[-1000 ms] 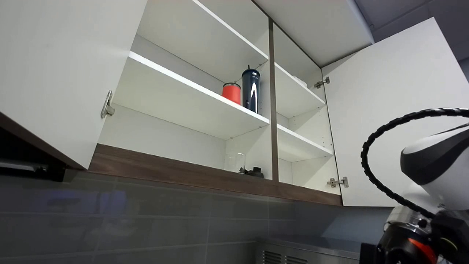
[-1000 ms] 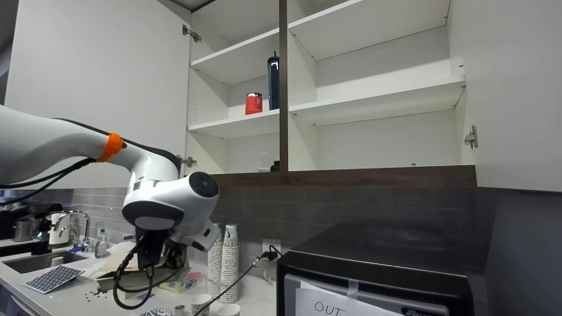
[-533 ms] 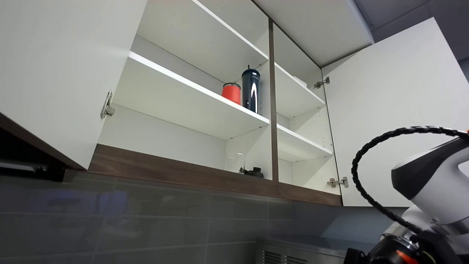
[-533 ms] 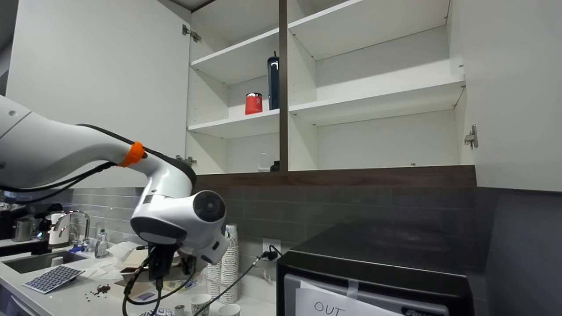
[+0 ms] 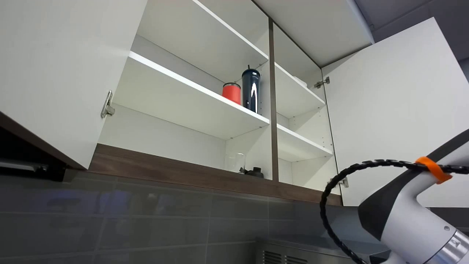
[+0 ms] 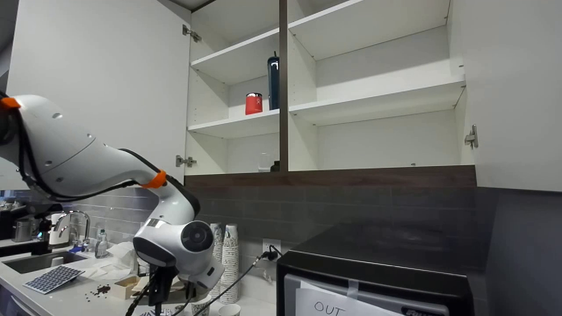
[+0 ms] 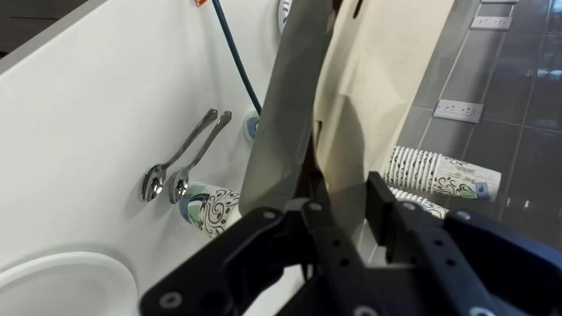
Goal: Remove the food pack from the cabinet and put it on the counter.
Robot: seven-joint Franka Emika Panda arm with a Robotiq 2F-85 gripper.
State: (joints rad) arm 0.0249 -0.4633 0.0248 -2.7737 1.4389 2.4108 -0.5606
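The arm (image 6: 101, 160) just dipped lower toward the bench (image 7: 74, 140), hand (image 7: 346, 183) clamped on the pack (image 7: 386, 52) well clear of the cabinet (image 6: 377, 176), so imo only the set-down's left.

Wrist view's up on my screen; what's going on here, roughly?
The robot's claw is holding the food pack by its near end, and the pack gapes partly open. It is out of the cabinet and down near the white counter; whether it touches, I cannot tell. The red cup and dark bottle stand inside the cabinet.
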